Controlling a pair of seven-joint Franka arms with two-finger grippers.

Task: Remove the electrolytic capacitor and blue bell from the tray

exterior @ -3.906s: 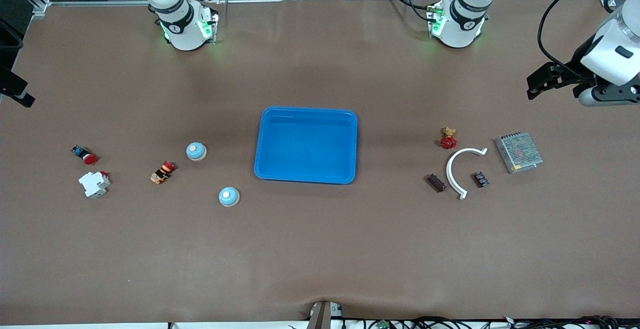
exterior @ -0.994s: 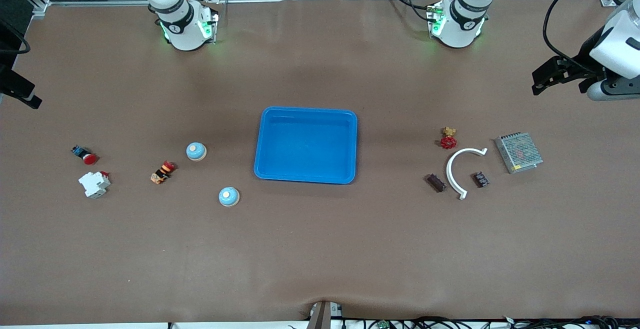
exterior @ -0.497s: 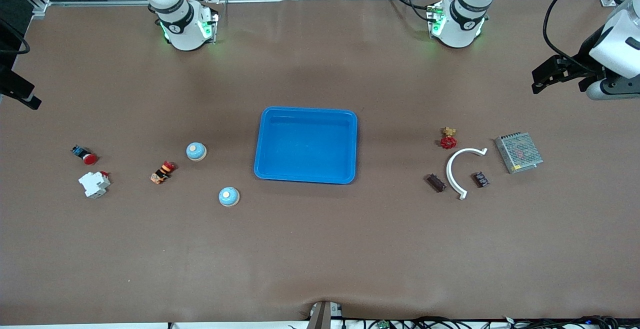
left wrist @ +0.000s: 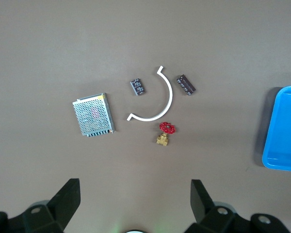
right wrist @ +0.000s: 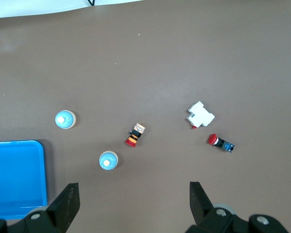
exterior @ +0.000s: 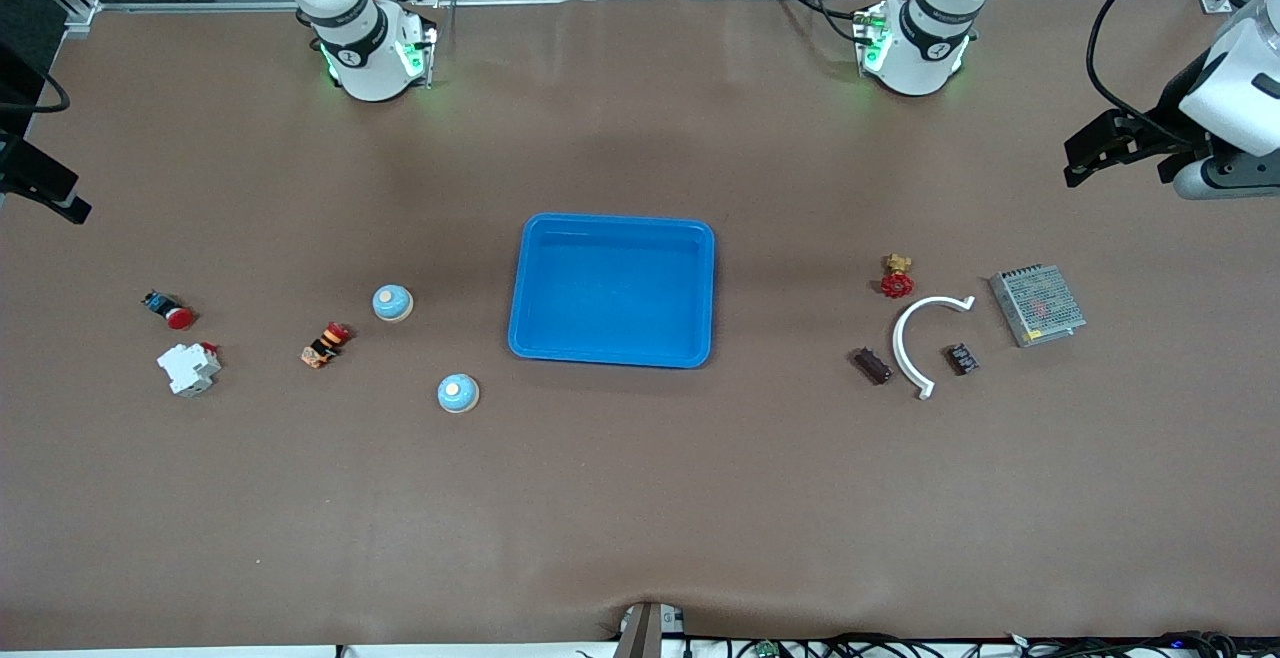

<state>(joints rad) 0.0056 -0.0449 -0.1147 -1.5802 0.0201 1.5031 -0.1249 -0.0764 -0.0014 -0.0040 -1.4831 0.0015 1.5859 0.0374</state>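
Judging by the bare blue tray (exterior: 612, 290) at mid-table, nothing left inside to lift out. Nearer blue bell (exterior: 458, 393) and farther blue bell (exterior: 393, 303) both down on the table, toward the right arm's end. Small dark part (exterior: 873, 366) beside the white curved piece (exterior: 918, 343), toward the left arm's end: possibly the capacitor, too small to say for sure.

Could go wrong from here through a needless further reach: picking among look-alike bells or dark parts, nudging one back against the tray rim, or shoving the tray itself.

Left gripper (left wrist: 135, 206) high over the left arm's end of the table, spread wide, holding and touching nothing. Right gripper (right wrist: 134, 206) likewise, over the right arm's end, wide apart and empty.
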